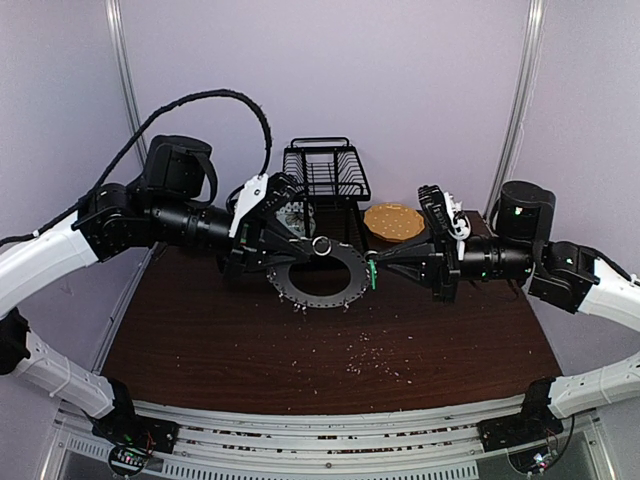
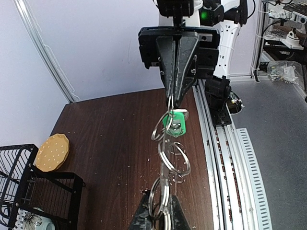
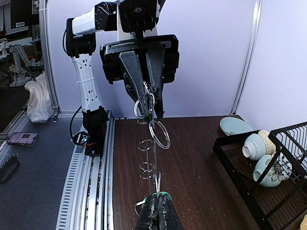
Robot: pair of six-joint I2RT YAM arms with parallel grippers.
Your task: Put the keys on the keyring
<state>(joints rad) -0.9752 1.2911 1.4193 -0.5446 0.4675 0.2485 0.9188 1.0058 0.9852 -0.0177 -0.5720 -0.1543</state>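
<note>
Clamping keys (image 2: 175,122), right gripper (image 2: 173,99) beside keyring (image 1: 345,293).

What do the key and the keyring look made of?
Key: bright green, slightly glossy head, likely plastic. Keyring: flat, dark grey, matte disc, material unclear. Its wire loops are silvery and shiny, probably steel.

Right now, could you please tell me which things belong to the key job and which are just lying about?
In the job: keyring, held by the left gripper; green key, held by the right gripper.
Lying about: wire rack, cups, plate, tan disc, crumbs.
</note>
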